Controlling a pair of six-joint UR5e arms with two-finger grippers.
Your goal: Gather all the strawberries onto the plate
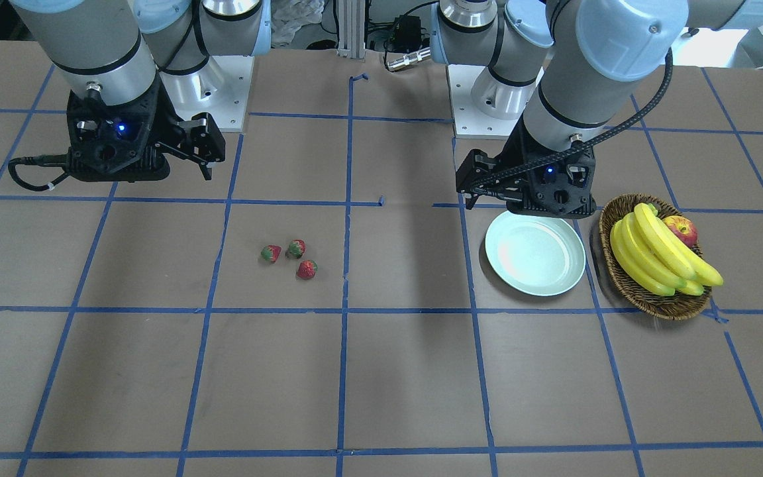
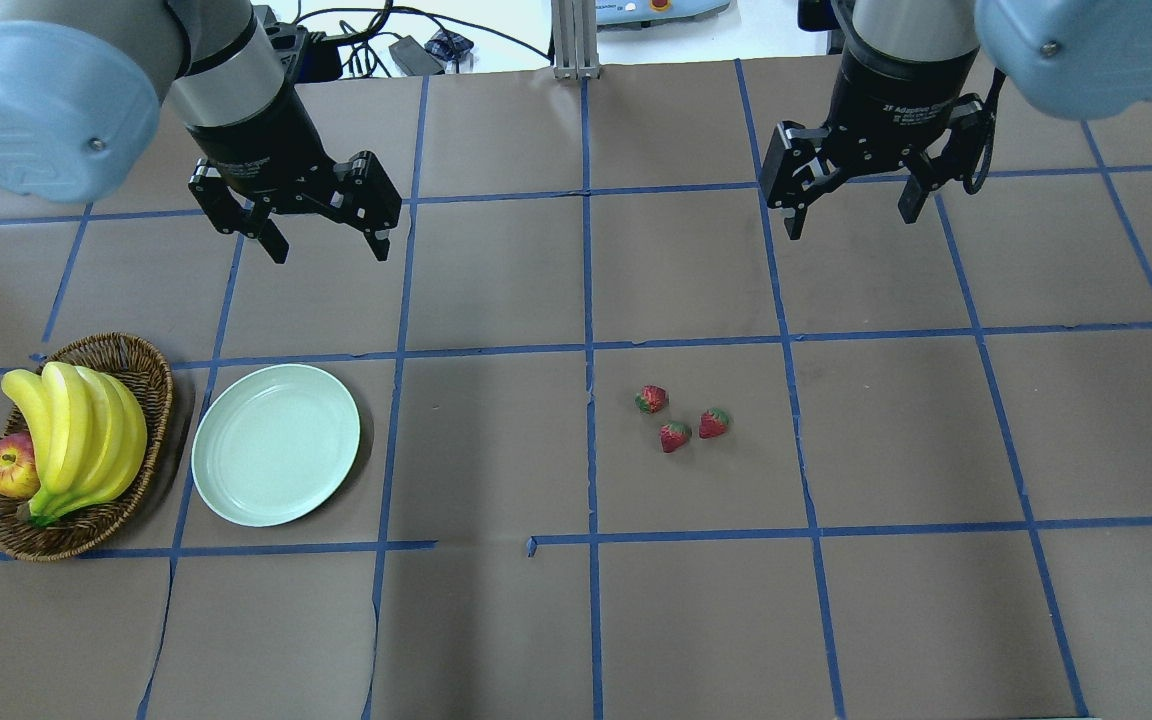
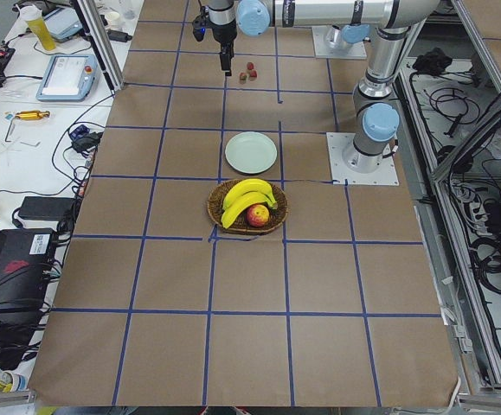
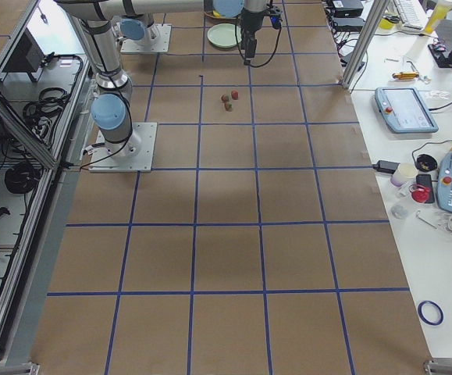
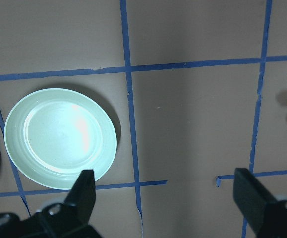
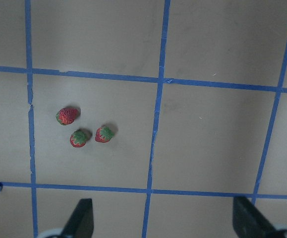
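Note:
Three strawberries (image 2: 675, 436) lie close together on the brown table, right of centre in the overhead view; they also show in the front view (image 1: 296, 248) and the right wrist view (image 6: 80, 138). The mint-green plate (image 2: 276, 445) lies empty at the left, next to the basket, and also shows in the left wrist view (image 5: 60, 138). My left gripper (image 2: 328, 245) hangs open and empty above the table, beyond the plate. My right gripper (image 2: 851, 222) hangs open and empty, beyond and to the right of the strawberries. In the wrist views both pairs of fingers (image 5: 84, 191) (image 6: 81, 218) stand wide apart.
A brown wicker basket (image 2: 151, 360) with a bunch of bananas (image 2: 76, 430) and a red apple (image 2: 9, 468) stands just left of the plate. Blue tape lines grid the table. Cables and equipment lie past the far edge.

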